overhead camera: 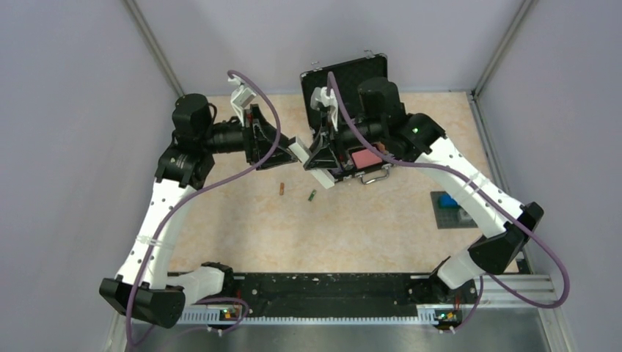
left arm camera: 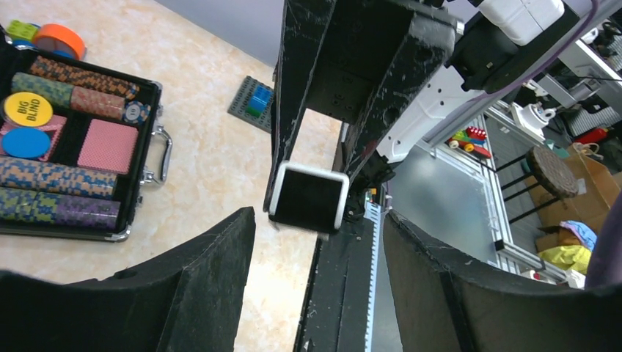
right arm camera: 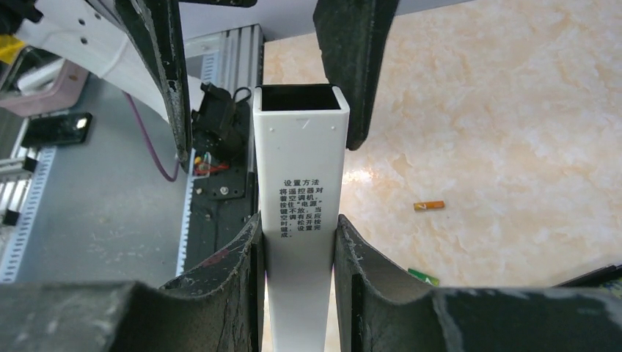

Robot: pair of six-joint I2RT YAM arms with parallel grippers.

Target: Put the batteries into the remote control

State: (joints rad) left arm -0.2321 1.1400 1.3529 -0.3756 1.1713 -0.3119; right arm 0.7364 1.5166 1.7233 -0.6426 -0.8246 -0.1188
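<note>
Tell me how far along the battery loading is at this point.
Done: the right gripper holds the remote control off the table, its hollow end exposed. In hand: the left gripper sits open around that end. Left: the brownish-red battery and green battery lie loose on the table; neither is loaded.

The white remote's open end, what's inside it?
Only a dark hollow shows inside the remote, held by the right gripper. No battery shows at its mouth, and shadow hides what is deeper. The brownish-red battery and green battery lie on the table.
</note>
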